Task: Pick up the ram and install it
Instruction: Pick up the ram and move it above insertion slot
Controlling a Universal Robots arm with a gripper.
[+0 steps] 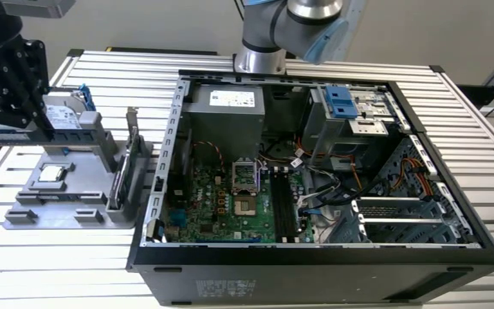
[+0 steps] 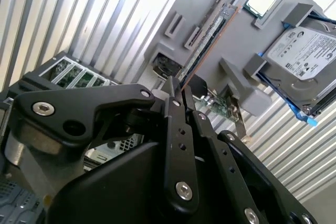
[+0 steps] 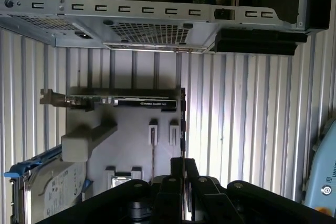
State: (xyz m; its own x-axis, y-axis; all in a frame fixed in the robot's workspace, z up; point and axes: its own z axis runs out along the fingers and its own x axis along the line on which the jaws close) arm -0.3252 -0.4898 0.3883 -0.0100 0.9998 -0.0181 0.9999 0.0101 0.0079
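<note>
Hovering over the grey holder (image 1: pixel 58 199) in the exterior view, the gripper (image 1: pixel 41 119), fingers closed, grips the second wrist view's edge-on ram (image 2: pixel 209 43).

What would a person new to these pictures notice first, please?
The open computer case in the middle of the exterior view draws the eye first, with its green board bare. At that view's left a grey holder carries a silver hard drive. In the second wrist view the black gripper grips the ram, which hangs above the holder.
</note>
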